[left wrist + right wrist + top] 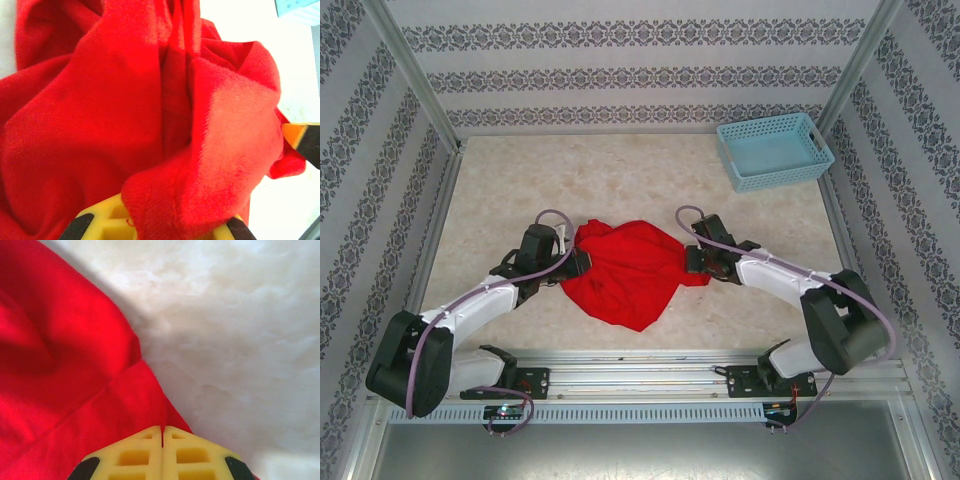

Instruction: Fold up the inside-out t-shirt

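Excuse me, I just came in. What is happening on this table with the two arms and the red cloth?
Two robot arms are handling a red t-shirt, which lies crumpled and not yet folded in the middle of the table. The left gripper is shut on cloth at its left side. The right gripper is shut at its right edge and seems to pinch the cloth there. A light blue basket stands apart in the far right corner.

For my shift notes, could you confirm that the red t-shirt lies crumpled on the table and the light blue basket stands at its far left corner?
Not quite: the top external view shows the light blue basket at the far right corner, not the left. The red t-shirt does lie crumpled on the table.
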You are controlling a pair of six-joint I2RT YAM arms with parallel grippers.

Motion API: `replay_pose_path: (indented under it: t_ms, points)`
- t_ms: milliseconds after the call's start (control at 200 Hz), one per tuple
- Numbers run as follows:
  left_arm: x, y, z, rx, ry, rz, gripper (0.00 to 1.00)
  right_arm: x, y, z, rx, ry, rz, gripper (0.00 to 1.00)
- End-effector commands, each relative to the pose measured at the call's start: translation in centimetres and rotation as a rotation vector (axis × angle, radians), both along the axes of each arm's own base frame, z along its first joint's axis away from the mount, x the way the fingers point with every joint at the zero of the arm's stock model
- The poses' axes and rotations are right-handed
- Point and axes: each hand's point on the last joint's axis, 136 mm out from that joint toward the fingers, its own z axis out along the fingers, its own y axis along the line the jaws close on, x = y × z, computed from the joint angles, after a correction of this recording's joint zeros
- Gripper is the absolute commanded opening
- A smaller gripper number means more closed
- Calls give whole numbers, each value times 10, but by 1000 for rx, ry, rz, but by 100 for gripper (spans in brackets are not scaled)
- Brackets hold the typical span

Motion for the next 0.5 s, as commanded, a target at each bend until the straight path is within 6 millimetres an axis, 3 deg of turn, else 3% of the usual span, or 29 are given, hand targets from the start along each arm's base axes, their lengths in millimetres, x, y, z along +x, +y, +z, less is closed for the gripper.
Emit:
replay_pose_path:
  t_ms: [0,100,195,370,495]
  points:
    - [4,20,12,104,-38,42,0,1,-39,46,-54,-153,-106,0]
    - [6,37,14,136,-41,87,0,-9,-67,94,74,-317,-192,0]
    - [10,45,13,120,-30,119,0,-18,-78,118,221,-381,-227,0]
    - [19,35,15,59,-21,78,0,-22,-78,110,329,-355,-239,0]
    - [20,27,28,27,-32,41,0,-19,-75,111,337,-355,-227,0]
